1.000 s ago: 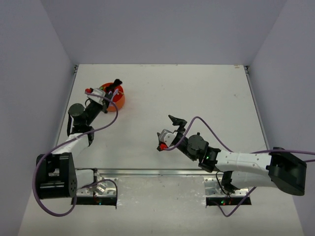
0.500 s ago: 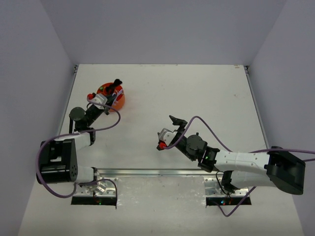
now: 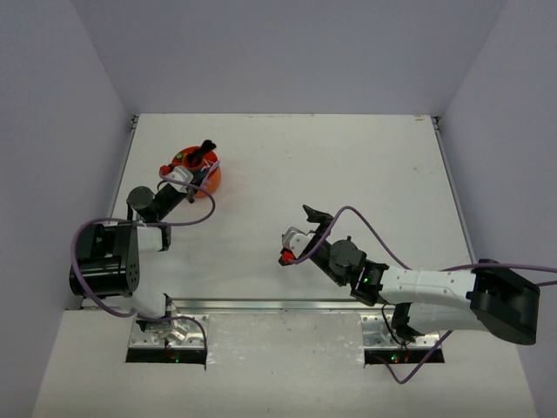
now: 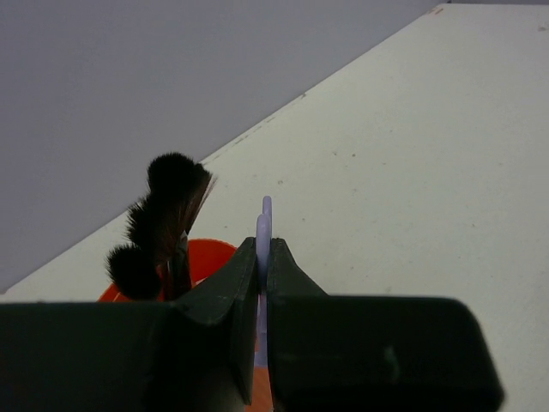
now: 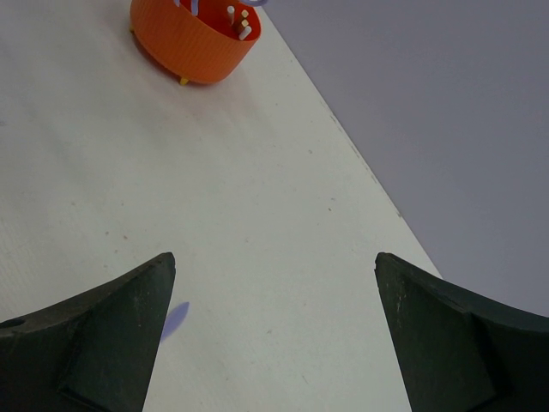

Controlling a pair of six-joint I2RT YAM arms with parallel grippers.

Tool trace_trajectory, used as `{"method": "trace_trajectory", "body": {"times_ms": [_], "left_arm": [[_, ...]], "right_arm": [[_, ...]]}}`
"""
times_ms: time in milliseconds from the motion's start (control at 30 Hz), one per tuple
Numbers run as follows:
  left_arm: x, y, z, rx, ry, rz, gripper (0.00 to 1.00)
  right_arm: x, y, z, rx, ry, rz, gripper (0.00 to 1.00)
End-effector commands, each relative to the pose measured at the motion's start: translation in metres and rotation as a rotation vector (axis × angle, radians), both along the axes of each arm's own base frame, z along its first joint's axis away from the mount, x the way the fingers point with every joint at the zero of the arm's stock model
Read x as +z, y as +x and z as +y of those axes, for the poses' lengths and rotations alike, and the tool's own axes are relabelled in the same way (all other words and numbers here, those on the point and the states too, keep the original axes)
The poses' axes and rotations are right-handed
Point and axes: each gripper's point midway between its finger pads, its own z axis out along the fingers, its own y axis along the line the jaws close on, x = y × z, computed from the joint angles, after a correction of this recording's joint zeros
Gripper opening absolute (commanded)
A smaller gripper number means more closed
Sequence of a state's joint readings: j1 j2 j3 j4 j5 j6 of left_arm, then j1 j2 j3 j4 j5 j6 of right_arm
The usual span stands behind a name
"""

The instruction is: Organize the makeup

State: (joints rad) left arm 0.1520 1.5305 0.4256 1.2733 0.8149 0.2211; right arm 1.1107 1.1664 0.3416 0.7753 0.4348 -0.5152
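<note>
Item one: we record a round orange tub [image 3: 211,180] with a smooth outer wall, standing upright on the far-left part of the table, near its left edge. In the right wrist view a small yellow nub [image 5: 183,81] shows at its base.

Item two: a white table [image 3: 365,165] — matt, lightly speckled with dark marks.

We also list plain grey-lilac walls [image 3: 287,52] closing three sides, and a metal rail [image 3: 278,305] along the near edge.
</note>
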Motion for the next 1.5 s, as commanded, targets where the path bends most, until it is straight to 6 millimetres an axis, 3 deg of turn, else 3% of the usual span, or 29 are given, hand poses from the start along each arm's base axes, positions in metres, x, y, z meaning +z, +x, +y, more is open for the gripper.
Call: {"method": "trace_trajectory", "body": {"times_ms": [0, 767, 1167, 1333, 1467], "left_arm": [[0.034, 0.007, 0.007, 0.016, 0.069, -0.177, 0.0], [0.029, 0.033, 0.023, 0.077, 0.089, -0.185, 0.0], [-0.003, 0.036, 0.019, 0.043, 0.091, -0.104, 0.0], [-0.004, 0.037, 0.019, 0.043, 0.077, -0.088, 0.18], [-0.006, 0.038, 0.02, 0.047, 0.063, -0.066, 0.26]], "right_arm": [[0.008, 0.001, -0.001, -0.02, 0.037, -0.015, 0.99], [-0.01, 0.0, 0.001, -0.017, 0.017, 0.04, 0.99], [-0.018, 0.002, 0.006, -0.016, -0.012, 0.048, 0.99], [-0.019, 0.003, 0.008, -0.014, -0.021, 0.049, 0.99], [-0.02, 0.004, 0.01, -0.012, -0.027, 0.05, 0.99]]}}
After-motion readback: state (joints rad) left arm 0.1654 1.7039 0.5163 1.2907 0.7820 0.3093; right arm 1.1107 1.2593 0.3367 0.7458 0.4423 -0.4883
